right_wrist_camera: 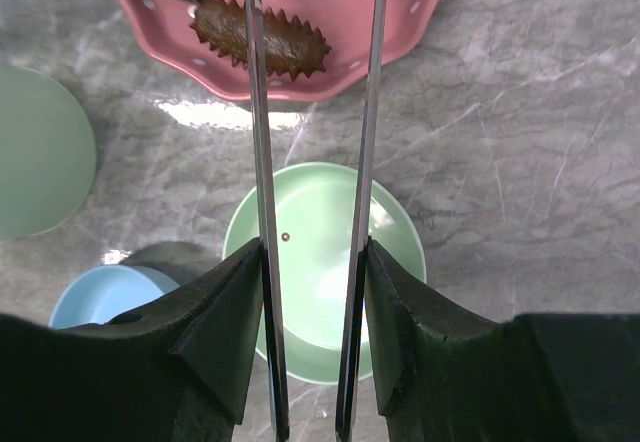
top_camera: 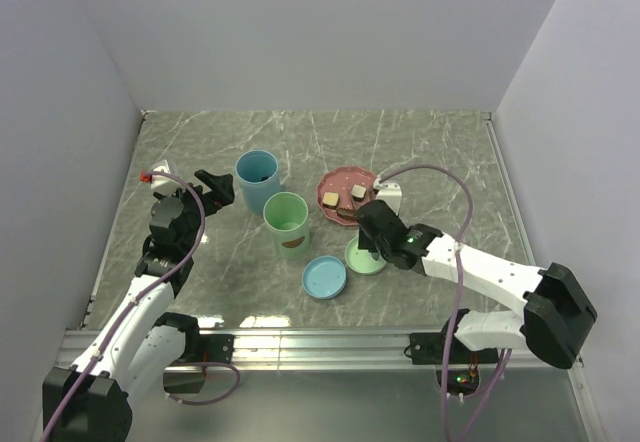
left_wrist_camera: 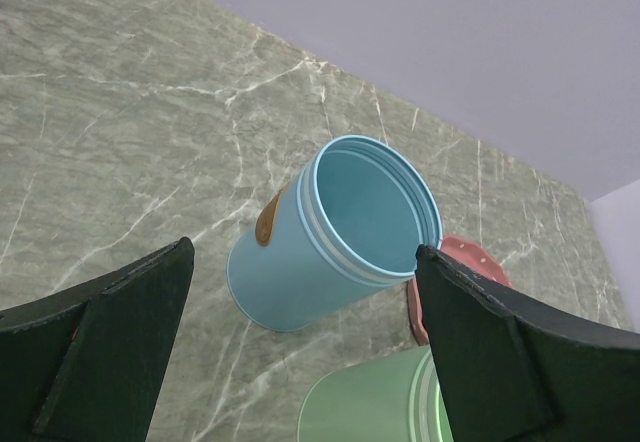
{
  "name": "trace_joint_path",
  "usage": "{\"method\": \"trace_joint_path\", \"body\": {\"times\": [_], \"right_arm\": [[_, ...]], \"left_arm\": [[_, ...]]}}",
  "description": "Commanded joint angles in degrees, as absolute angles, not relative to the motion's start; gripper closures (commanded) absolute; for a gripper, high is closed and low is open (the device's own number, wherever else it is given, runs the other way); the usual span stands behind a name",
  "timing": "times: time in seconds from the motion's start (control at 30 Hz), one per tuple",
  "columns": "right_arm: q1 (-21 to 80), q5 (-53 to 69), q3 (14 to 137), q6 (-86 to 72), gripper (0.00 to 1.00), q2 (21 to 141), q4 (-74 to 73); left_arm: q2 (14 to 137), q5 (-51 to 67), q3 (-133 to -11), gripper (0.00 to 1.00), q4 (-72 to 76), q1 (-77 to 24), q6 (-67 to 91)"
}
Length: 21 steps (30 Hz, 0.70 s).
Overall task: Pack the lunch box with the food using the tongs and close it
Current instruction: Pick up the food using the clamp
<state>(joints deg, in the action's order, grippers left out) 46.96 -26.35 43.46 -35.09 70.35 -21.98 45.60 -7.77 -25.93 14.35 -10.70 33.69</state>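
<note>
Tongs [right_wrist_camera: 258, 162] — being pinched between the fingers of the right gripper [right_wrist_camera: 313, 262], jaws partly closed against both slim arms. Reaching out above a green lid [right_wrist_camera: 395, 252] lying on the grey-green marbled table [top_camera: 440, 162], one arm crossing the brown ridged food [right_wrist_camera: 262, 37] on the pink dotted plate [right_wrist_camera: 400, 22]. Left gripper [top_camera: 215, 184] gaping wide, holding nothing, facing the upright blue canister [left_wrist_camera: 330, 232] — plain pale walls [top_camera: 320, 32] closing in behind.

Grey marble-patterned table [top_camera: 420, 152] with blue cup [top_camera: 257, 180], green cup [top_camera: 287, 224], pink dotted plate [top_camera: 345, 177], green lid [top_camera: 358, 259], blue lid [top_camera: 325, 277].
</note>
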Motion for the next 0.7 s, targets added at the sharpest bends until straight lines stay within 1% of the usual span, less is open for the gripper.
{"method": "trace_joint_path", "body": {"times": [0.0, 0.3, 0.4, 0.5, 0.53, 0.6, 0.67], "right_arm": [[46.7, -27.3, 44.4, -35.9, 0.51, 71.3, -20.7], [46.6, -26.5, 45.3, -35.1, 0.51, 73.6, -19.2], [46.6, -26.6, 46.4, -34.9, 0.53, 75.2, -19.5], [46.5, -26.6, 46.8, -35.2, 0.67, 75.9, -19.9], [46.6, -26.9, 46.8, -35.2, 0.74, 76.0, -20.0], [46.6, -27.8, 47.5, -35.2, 0.81, 75.9, -20.8], [46.6, -28.6, 48.3, -34.6, 0.83, 75.7, -22.1]], "left_arm": [[44.7, -7.1, -25.8, 0.01, 16.9, -10.7, 33.9], [44.8, -7.2, -25.7, 0.00, 16.9, -10.7, 33.9], [44.6, -7.5, -25.7, 0.01, 16.6, -10.7, 33.9], [44.2, -7.7, -25.7, 0.01, 16.6, -10.7, 33.8], [44.1, -7.7, -25.6, 0.01, 16.5, -10.7, 33.8], [44.0, -7.6, -25.6, 0.00, 16.5, -10.7, 33.9], [44.1, -7.5, -25.7, 0.00, 16.6, -10.7, 33.9]]}}
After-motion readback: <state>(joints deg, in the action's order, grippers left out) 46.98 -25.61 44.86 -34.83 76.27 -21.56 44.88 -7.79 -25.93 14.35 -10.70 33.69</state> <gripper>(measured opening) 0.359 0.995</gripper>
